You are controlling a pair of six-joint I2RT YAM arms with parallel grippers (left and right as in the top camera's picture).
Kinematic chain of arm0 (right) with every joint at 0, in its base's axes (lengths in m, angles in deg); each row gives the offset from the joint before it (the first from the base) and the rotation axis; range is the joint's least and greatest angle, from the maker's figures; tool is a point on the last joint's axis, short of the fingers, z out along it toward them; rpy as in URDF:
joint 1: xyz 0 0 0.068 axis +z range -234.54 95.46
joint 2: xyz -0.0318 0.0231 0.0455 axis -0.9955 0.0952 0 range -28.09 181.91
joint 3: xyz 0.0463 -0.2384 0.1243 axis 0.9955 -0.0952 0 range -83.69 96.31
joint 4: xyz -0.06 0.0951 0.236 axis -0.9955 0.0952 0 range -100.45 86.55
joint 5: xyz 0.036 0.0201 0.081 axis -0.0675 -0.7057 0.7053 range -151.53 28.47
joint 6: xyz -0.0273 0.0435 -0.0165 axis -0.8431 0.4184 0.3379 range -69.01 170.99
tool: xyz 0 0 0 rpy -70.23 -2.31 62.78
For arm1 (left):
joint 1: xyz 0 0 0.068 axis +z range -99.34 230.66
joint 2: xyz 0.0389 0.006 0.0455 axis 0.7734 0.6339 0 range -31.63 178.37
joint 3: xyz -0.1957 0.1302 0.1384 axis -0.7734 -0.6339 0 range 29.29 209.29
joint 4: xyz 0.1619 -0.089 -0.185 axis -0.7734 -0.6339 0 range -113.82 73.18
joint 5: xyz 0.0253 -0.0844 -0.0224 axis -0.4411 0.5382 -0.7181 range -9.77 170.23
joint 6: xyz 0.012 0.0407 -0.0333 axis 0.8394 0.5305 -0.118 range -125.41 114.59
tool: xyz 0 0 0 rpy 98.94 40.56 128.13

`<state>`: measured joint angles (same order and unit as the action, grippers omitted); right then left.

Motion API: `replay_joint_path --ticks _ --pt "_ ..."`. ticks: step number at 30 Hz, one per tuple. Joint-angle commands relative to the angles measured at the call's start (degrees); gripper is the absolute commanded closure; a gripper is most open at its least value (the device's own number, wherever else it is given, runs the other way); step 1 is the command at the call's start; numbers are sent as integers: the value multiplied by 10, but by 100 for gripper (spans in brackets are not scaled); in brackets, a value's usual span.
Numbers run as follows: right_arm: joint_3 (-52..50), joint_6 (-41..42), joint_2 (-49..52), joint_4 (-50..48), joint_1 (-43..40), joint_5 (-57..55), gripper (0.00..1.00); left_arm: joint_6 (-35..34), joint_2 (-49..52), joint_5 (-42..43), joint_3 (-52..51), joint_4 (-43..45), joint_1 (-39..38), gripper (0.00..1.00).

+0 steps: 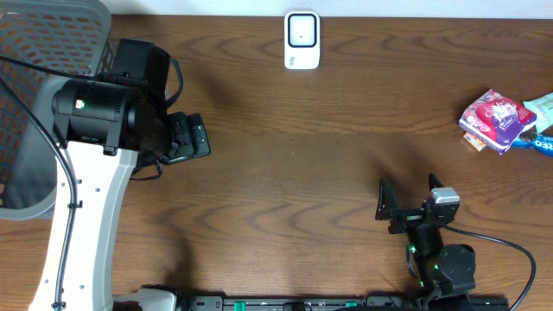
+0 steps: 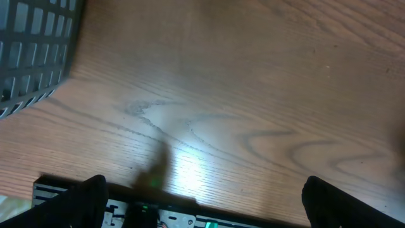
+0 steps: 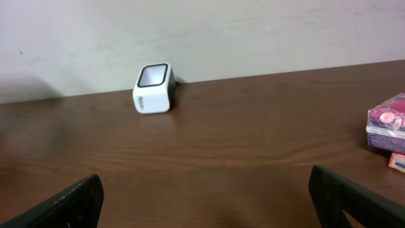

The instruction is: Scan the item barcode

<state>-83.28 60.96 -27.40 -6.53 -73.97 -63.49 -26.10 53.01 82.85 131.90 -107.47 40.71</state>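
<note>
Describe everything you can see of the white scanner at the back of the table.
The white scanner is a small rounded box, plastic by its look, with a black-framed window on its slanted top and a faint grey mark on its front. It stands upright at the table's far edge, near the wall. Only the table touches it.

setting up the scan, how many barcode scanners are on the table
1. The white barcode scanner stands at the table's far edge, near the middle, apart from the packets at the right edge. The left arm hides part of the table, so another may be hidden.
</note>
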Motion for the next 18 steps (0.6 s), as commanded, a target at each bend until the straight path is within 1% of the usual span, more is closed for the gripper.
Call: replay_joint_path --ticks 1,14,16,18 --pt "-1 -8 -4 2 -4 -5 1 7 3 -7 0 -2 1 2" --pt "-1 -8 -4 2 -4 -5 1 7 3 -7 0 -2 1 2" --pt "-1 -9 -4 2 -4 -5 1 0 3 12 0 -9 1 2" --pt "-1 -9 -4 2 -4 -5 1 0 3 52 0 -24 1 2"
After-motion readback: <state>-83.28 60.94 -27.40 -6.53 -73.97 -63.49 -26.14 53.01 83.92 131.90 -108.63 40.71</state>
